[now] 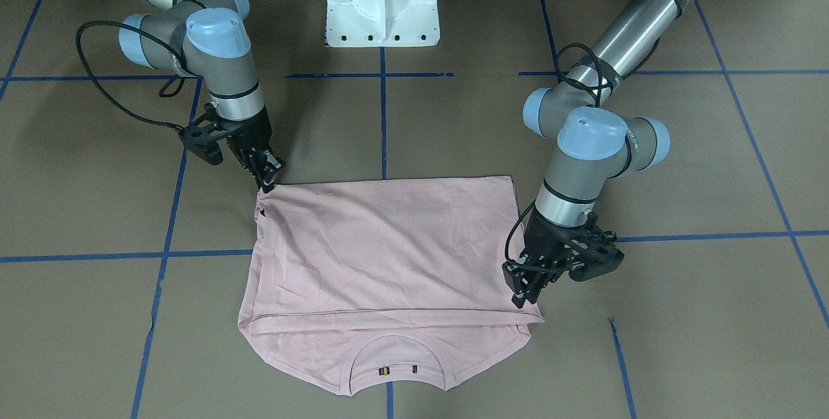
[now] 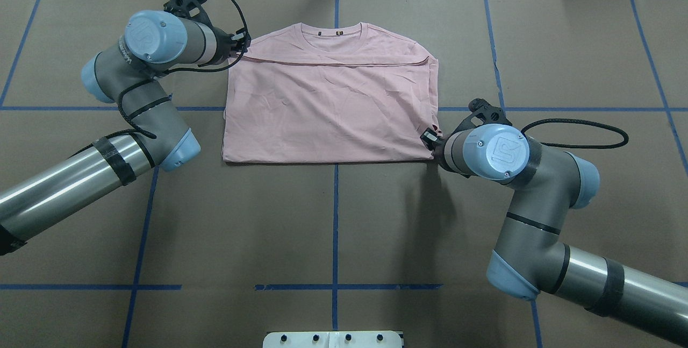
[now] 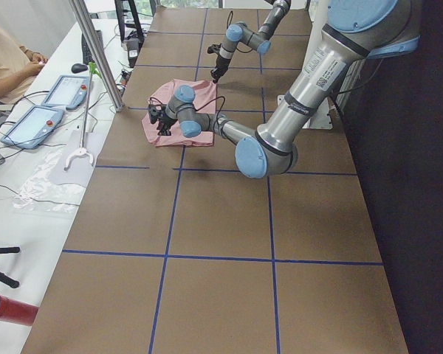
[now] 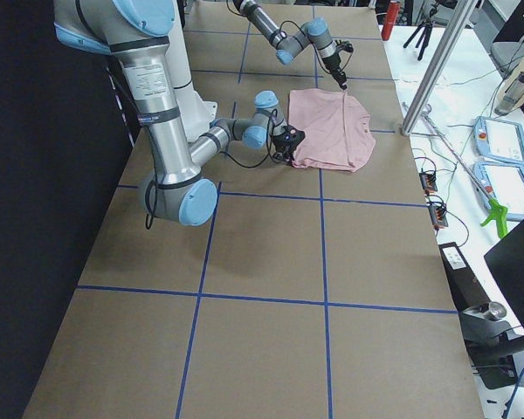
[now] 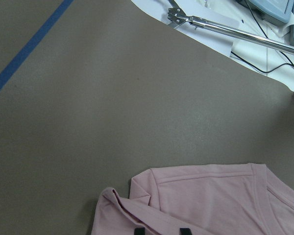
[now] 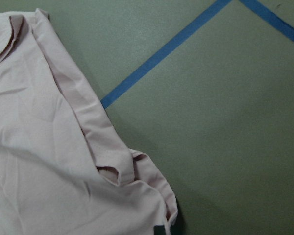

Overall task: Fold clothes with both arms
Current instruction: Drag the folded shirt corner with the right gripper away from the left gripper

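- Pink T-shirt (image 2: pixel 333 106) is lying flat on table (image 2: pixel 333 219), at 12 o'clock from table centre in overhead view. Hem half is lying folded up over chest, and collar (image 2: pixel 336 33) is showing past the fold at 12.
- Left gripper (image 2: pixel 240 49) is sitting at shirt's 10 o'clock corner, over the end of the folded-up edge. In wrist cam the fingertips (image 5: pixel 139 230) are showing apart w/ cloth below them, so it's looking unclosed, not pinching.
- Right gripper (image 2: pixel 430 141) is touching shirt's 4 o'clock corner, where layers are bunching. Can't tell if fingers are clamping cloth or just resting.
- Risks, my guess:
- If one side is gripping and the other isn't, any lift is going to drag the shirt askew and skew the fold.
- Pinching only the top layer at either corner means layers are sliding apart and the fold is opening.
- The bunched 4 o'clock corner is likely to get creased in if pressed or folded over as is.
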`<state>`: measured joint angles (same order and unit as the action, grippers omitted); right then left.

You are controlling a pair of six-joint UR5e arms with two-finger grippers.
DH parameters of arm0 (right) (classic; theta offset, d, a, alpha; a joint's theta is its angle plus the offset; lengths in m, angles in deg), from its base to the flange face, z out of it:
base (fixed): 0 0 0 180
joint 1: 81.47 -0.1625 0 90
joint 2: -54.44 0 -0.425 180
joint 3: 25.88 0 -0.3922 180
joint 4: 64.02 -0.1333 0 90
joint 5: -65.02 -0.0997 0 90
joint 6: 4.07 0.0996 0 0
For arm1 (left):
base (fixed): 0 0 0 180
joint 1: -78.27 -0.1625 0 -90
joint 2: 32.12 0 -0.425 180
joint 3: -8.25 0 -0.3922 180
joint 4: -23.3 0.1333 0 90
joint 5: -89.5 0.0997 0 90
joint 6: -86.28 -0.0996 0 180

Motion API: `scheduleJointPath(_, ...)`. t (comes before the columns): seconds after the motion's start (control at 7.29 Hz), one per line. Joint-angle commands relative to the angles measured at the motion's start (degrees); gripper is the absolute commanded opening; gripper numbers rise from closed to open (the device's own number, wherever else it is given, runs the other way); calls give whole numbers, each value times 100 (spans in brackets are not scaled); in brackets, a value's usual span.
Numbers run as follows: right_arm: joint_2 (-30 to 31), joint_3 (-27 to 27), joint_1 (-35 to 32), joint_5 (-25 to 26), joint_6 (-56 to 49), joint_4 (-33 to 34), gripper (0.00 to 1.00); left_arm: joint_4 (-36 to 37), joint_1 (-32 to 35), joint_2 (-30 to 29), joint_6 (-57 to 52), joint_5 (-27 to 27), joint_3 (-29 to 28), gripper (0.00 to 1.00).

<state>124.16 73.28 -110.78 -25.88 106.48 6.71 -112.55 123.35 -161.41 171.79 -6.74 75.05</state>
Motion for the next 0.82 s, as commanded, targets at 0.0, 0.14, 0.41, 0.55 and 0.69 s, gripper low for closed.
scheduleJointPath(0.0,295,565,12,-76,2,125,0,-3,0,-8,9,0,0,36)
scheduleJointPath(0.14,575,1231,65,-312,2,474,0,-3,0,-8,35,0,9,35)
scheduleJointPath(0.41,1111,2375,581,-942,2,1378,0,-3,0,0,175,-17,183,35)
scheduleJointPath(0.55,1236,2728,732,-1930,71,1679,0,-3,0,1,263,-52,341,35)
scheduleJointPath(0.69,1237,2827,1029,-2514,203,1829,0,23,0,9,264,-114,578,35)
